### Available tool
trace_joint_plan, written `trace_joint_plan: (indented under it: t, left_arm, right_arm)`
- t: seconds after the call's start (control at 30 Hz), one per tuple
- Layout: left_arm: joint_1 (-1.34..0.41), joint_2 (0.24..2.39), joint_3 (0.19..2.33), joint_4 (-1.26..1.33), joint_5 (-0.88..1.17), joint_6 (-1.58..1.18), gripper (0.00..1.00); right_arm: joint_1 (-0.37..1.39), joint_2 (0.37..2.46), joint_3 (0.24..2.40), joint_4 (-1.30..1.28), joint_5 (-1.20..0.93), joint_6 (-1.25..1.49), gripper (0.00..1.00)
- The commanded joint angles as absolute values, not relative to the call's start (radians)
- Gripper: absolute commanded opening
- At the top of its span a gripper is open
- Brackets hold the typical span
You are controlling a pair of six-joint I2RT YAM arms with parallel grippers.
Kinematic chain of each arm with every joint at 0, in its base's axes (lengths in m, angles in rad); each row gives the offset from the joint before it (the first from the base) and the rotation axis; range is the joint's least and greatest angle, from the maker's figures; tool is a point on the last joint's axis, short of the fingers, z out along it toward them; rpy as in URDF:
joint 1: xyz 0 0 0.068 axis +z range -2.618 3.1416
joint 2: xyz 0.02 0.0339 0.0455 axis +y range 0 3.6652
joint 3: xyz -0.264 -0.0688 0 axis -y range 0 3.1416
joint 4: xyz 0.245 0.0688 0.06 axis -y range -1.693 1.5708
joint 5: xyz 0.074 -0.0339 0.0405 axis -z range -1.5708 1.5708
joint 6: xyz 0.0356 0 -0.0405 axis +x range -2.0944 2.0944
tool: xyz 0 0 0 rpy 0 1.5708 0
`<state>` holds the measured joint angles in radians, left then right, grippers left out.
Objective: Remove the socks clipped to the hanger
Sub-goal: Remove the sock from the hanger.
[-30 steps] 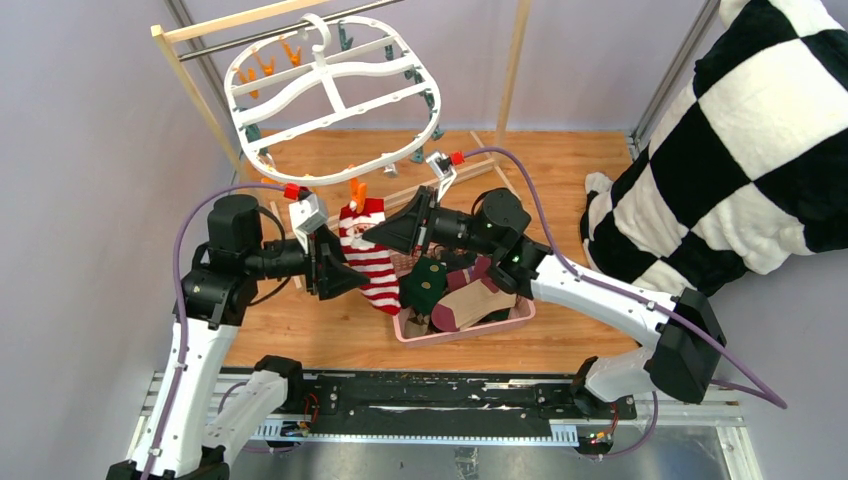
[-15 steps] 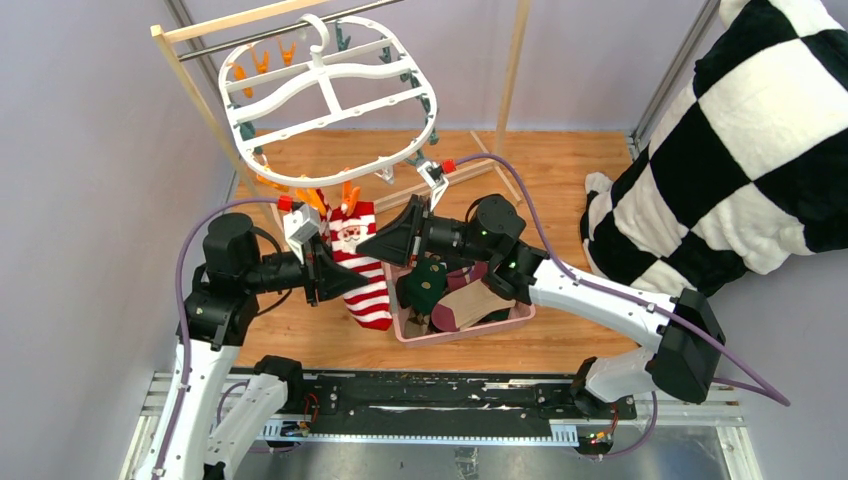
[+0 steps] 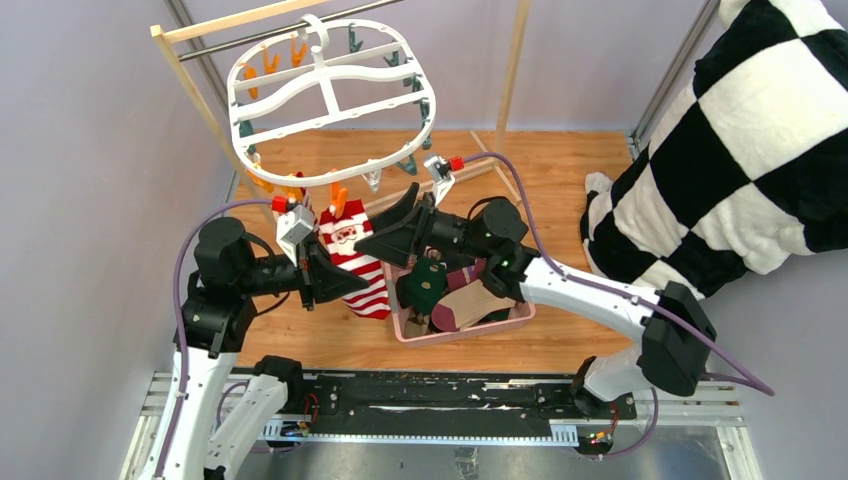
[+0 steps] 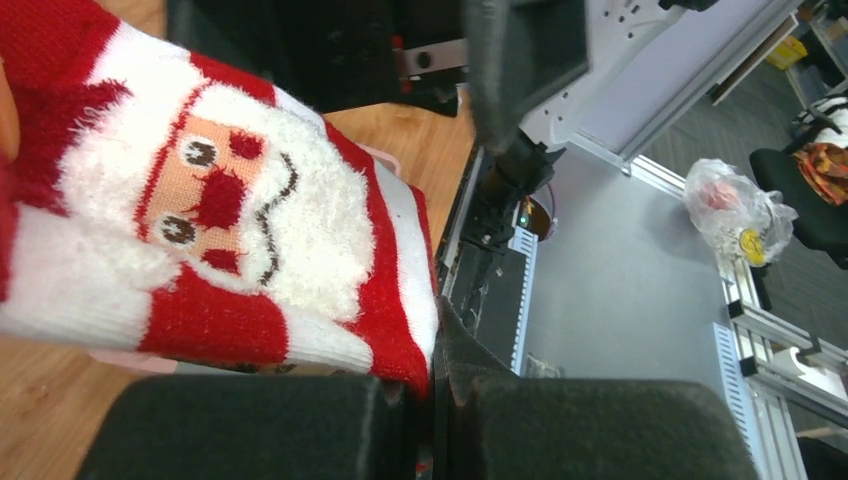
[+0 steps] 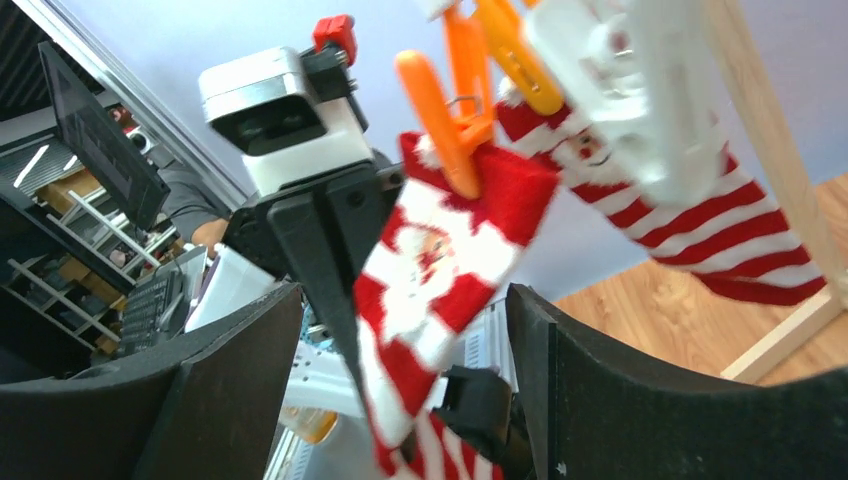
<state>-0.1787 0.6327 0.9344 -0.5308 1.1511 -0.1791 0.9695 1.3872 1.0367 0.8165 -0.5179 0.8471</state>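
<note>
The white oval hanger [image 3: 330, 100] hangs from the rack bar, with orange and teal clips round its rim. One red-and-white striped Santa sock [image 3: 352, 258] dangles from an orange clip [image 3: 338, 196] at the near rim. My left gripper [image 3: 335, 278] is shut on that sock's lower edge; in the left wrist view the sock [image 4: 230, 200] runs into the closed jaws of the left gripper [image 4: 435, 390]. My right gripper [image 3: 385, 228] stands open just right of the clip. In the right wrist view the right gripper [image 5: 400, 400] straddles the sock [image 5: 430, 270] below the orange clip [image 5: 460, 120], without touching it.
A pink basket [image 3: 470, 332] under my right arm holds a dark green sock [image 3: 428, 285] and a tan and maroon one [image 3: 470, 305]. A big black-and-white checkered cloth [image 3: 740, 150] fills the right side. The wooden rack post [image 3: 515, 70] stands behind the hanger.
My left gripper has closed on the striped sock and drawn back to the left. My right gripper has opened wide. The hanger has stayed about where it was.
</note>
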Motion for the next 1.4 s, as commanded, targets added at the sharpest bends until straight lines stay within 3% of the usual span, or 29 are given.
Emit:
trace_joint_plan:
  t: [0.0, 0.43, 1.03, 1.37]
  left_arm:
    - [-0.175, 0.618, 0.942, -0.494, 1.246, -0.243, 0.0]
    - [-0.174, 0.616, 0.96, -0.513, 1.282, -0.254, 0.0]
    - [-0.175, 0.622, 0.982, -0.518, 1.303, -0.27, 0.0]
    - [-0.175, 0.623, 0.992, -0.527, 1.312, -0.273, 0.0]
  right_arm:
    - [0.94, 1.494, 1.052, 1.075, -0.558, 0.945, 0.81]
    - [0.939, 1.672, 1.115, 1.529, -0.54, 1.155, 0.85]
    - [0.946, 1.814, 1.291, 1.595, -0.484, 1.233, 0.73]
    - [0.948, 1.841, 1.336, 1.596, -0.453, 1.252, 0.57]
